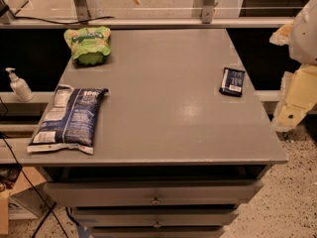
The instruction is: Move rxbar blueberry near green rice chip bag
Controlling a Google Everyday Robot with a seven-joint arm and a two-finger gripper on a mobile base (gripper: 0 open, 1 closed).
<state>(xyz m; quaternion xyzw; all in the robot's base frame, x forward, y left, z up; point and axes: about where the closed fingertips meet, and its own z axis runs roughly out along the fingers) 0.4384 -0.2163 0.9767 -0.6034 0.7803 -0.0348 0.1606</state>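
Observation:
The rxbar blueberry (232, 81) is a small flat dark navy wrapper with a white label patch, lying near the table's right edge. The green rice chip bag (88, 44) is puffy bright green with orange and white print, lying at the far left corner of the table. My gripper (291, 110) shows as pale cream parts at the right edge of the view, beyond the table's right side and to the right of the rxbar. It touches nothing on the table.
A large navy-and-white bag (69, 118) lies at the table's (168, 113) front left, overhanging the edge. A pump bottle (20, 86) stands on a ledge to the left. Drawers (153, 195) sit below the tabletop. A glass rail (148, 21) runs behind.

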